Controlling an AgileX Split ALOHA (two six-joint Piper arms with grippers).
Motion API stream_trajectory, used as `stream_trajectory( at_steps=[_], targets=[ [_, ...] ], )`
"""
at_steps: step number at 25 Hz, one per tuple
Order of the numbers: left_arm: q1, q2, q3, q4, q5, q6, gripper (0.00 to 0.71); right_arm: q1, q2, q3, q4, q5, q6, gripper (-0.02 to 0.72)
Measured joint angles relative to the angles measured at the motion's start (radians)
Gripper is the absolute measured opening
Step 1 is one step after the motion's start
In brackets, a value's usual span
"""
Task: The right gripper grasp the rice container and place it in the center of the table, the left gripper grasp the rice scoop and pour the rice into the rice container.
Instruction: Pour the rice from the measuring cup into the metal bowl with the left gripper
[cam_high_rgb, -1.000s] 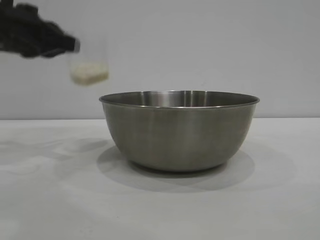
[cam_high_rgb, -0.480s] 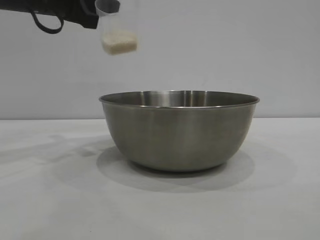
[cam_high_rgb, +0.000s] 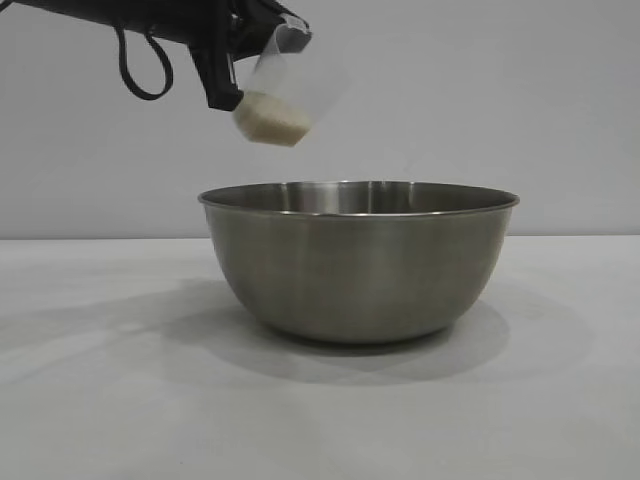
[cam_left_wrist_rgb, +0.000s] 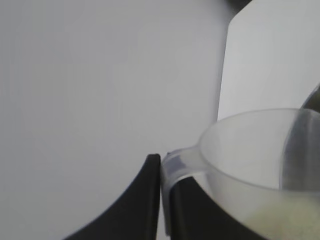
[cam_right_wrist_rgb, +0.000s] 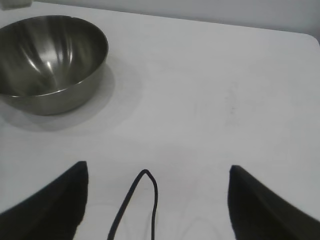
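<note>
The rice container (cam_high_rgb: 360, 262) stands upright on the white tabletop (cam_high_rgb: 100, 400), near the middle of it in the exterior view and well clear of the near edge. Above its left rim hangs the left gripper (cam_high_rgb: 240, 50), jaws shut on the loop handle of the rice scoop (cam_high_rgb: 285, 90), which tilts toward the bowl with rice (cam_high_rgb: 270, 122) pooled in its low corner; none seems to be falling. The right gripper (cam_right_wrist_rgb: 155, 200) hovers apart from the bowl, jaws wide and empty.
</note>
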Motion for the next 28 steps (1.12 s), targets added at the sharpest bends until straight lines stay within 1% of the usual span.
stream_trajectory(
  at_steps=[6, 14, 20, 28],
  targets=[
    [-0.026, 0.000, 0.000, -0.009, 0.023, 0.224, 0.000, 0.000, 0.000, 0.000, 0.002, 0.000, 0.000, 0.498],
    [-0.047, 0.000, 0.000, -0.022, 0.046, 0.537, 0.000, 0.000, 0.000, 0.000, 0.002, 0.000, 0.003, 0.498],
    [-0.060, 0.000, 0.000, -0.024, 0.048, 0.674, 0.000, 0.000, 0.000, 0.000, 0.002, 0.000, 0.005, 0.498],
    [-0.064, 0.000, 0.000, -0.025, 0.048, 0.825, 0.000, 0.000, 0.000, 0.000, 0.002, 0.000, 0.007, 0.498]
  ],
)
